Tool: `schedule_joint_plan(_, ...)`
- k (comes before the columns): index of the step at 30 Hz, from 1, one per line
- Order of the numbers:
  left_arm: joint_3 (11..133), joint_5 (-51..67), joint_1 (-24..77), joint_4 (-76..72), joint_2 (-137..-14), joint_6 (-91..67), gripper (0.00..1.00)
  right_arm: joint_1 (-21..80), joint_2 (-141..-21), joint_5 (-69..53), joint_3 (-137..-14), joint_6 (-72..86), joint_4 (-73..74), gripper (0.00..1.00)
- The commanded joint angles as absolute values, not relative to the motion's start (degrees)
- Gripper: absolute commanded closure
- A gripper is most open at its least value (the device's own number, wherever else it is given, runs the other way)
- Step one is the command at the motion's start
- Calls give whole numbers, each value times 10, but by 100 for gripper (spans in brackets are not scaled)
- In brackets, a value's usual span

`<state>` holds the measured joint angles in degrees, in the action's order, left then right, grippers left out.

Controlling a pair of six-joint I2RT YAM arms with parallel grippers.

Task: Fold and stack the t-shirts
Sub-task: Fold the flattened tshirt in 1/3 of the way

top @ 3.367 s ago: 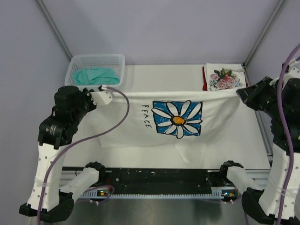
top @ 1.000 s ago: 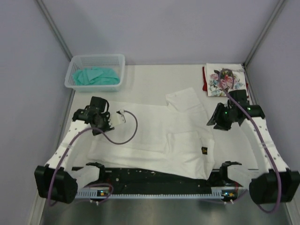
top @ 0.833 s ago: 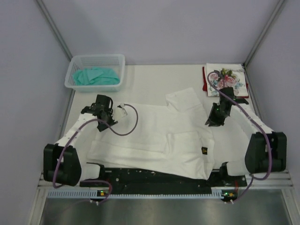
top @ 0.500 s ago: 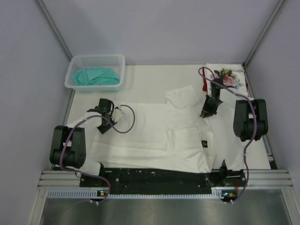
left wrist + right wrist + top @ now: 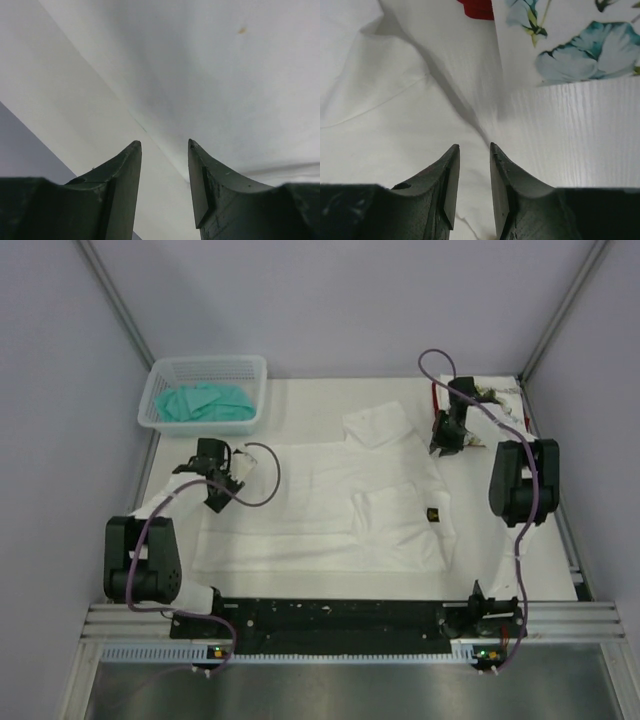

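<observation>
We see the big white cloth t-shirt point(image 5: 320, 515) lying spread flat on the white surface point(image 5: 300, 405). Our left tool point(image 5: 164, 145) hangs over its left edge, loose and empty. Our right tool point(image 5: 474, 146) is loose and empty too, beside the folded rose-print t-shirt point(image 5: 570, 55) at the far right.

The large white t-shirt point(image 5: 320, 510) lies spread almost flat across the middle of the worktop, plain side up. A small dark label shows near its right side, and one sleeve sticks out at the far edge. The folded rose-print shirt point(image 5: 570, 50) lies at the far right corner, with the dark red one point(image 5: 476, 7) showing along its left edge.
</observation>
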<state>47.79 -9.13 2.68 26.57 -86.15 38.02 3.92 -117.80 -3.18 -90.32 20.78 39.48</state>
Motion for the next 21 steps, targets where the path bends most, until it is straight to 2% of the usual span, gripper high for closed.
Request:
schedule_joint_plan(1, 549, 35, 25, 371, -774, 394, 53, 78, -1029, 38, -868, 186, 390, 68)
schedule_joint_plan(3, 563, 74, 27, 418, -763, 393, 53, 109, -964, 50, -806, 196, 389, 68)
schedule_joint_plan(5, 558, 97, 29, 451, -752, 390, 55, 134, -894, 13, -728, 225, 377, 77)
schedule_joint_plan(7, 535, 103, 31, 464, -737, 391, 60, 152, -836, -39, -642, 264, 365, 100)
schedule_joint_plan(10, 480, 95, 31, 459, -720, 387, 67, 157, -754, -79, -515, 308, 358, 100)
schedule_joint_plan(13, 439, 98, 31, 454, -715, 380, 69, 156, -667, -98, -388, 353, 334, 100)
schedule_joint_plan(17, 400, 78, 31, 419, -716, 373, 70, 133, -621, -112, -280, 427, 274, 100)
schedule_joint_plan(21, 368, -13, 30, 370, -749, 362, 72, 61, -588, -125, -211, 476, 241, 100)
